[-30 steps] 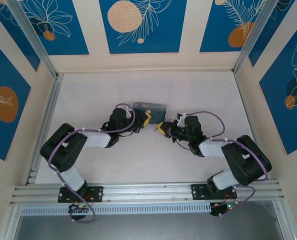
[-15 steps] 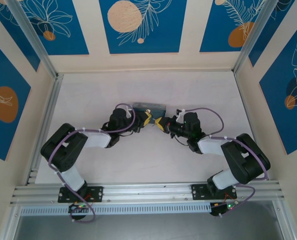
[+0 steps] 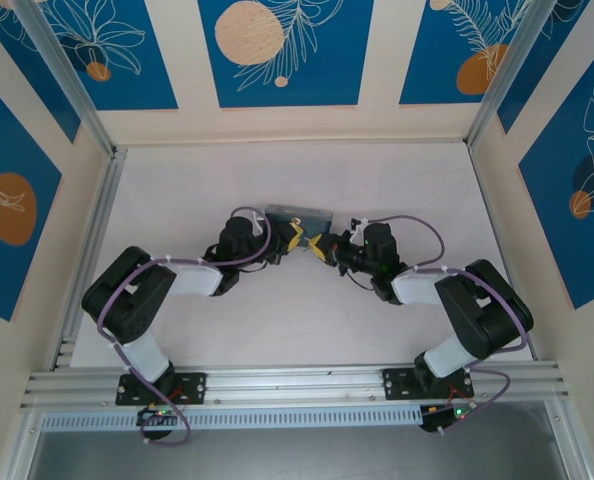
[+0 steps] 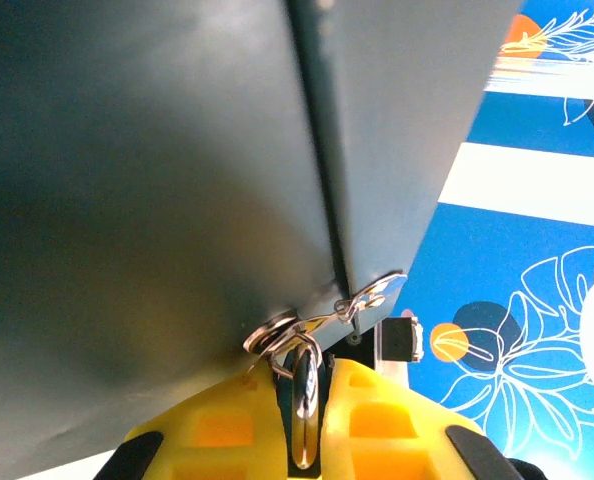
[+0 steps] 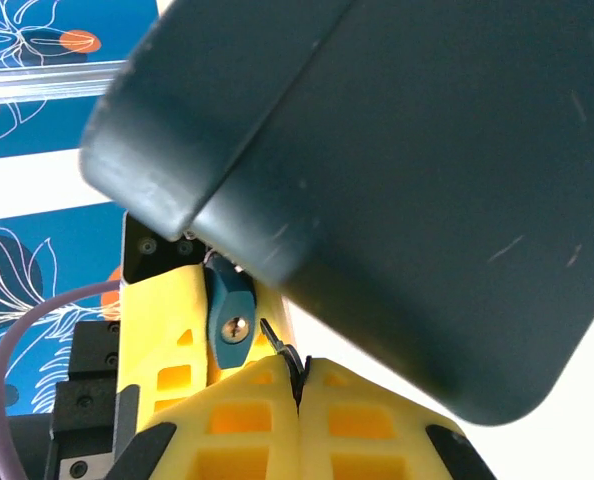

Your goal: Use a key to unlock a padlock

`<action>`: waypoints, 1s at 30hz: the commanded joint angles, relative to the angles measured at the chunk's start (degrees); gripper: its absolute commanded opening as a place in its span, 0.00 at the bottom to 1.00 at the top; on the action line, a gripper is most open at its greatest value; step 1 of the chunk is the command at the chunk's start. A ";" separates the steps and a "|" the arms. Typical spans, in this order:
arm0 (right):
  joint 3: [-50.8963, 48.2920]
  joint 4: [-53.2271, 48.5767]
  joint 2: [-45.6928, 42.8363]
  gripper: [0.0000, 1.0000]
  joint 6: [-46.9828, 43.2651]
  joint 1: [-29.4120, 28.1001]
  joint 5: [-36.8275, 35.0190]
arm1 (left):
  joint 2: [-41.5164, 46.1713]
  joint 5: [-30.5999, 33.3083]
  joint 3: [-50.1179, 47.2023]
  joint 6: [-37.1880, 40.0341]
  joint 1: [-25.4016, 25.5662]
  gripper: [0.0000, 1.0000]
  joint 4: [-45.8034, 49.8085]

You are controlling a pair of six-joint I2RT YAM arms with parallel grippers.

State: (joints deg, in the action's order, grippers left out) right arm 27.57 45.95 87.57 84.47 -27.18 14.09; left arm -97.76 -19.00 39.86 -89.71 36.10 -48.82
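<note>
At the left of the meeting point, my left gripper (image 3: 294, 238) is closed on the padlock (image 5: 229, 305). In the left wrist view the silvery shackle (image 4: 305, 388) stands in the narrow slot between the yellow fingers and is threaded through the hasp (image 4: 373, 293) of the dark box (image 3: 299, 214), just beyond the fingertips. In the right wrist view the bluish body sits against the left gripper's yellow finger, with the keyhole (image 5: 235, 327) facing my right wrist camera. Just right of that keyhole is the key (image 5: 279, 349), a thin dark sliver pinched between the pressed-together fingers of the right gripper (image 5: 299, 384). It sticks out past the fingertips, its long axis slanting forward and to the left of the jaws. The tip is close beside the keyhole but not inside it, as far as I can judge. The right arm carries the key and is the one to move. The lock lies ahead of its jaws and slightly left, so I judge the next move to be a short push along the key's own line once the tip is centred on the hole. From above, both arms lie low over the table (image 3: 377, 180), elbows out and forearms angled inward, with the two wrists nearly nose to nose in front of the box.
</note>
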 commanded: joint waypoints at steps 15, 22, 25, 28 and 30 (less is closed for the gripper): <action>0.08 -0.27 -1.55 0.00 -0.33 0.52 -0.90 | -1.09 0.53 -0.36 -0.15 0.47 0.00 -4.27; 0.04 -3.40 -3.25 0.00 -1.78 0.64 -1.17 | -1.24 0.52 -0.22 -0.22 0.48 0.00 -4.27; 0.71 -3.85 -2.93 0.00 -1.99 0.64 -1.10 | -1.32 0.45 -0.13 -0.25 0.47 0.00 -4.27; 1.32 -3.85 -2.48 0.00 -2.03 0.63 -0.98 | -1.25 0.43 -0.17 -0.24 0.54 0.00 -4.21; 1.76 -3.78 -2.15 0.00 -1.98 0.64 -0.95 | -1.25 0.45 -0.17 -0.20 0.62 0.00 -4.27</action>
State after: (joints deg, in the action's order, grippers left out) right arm 28.03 42.81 85.65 83.77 -26.87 13.87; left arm -98.45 -18.37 39.79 -89.71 36.12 -50.22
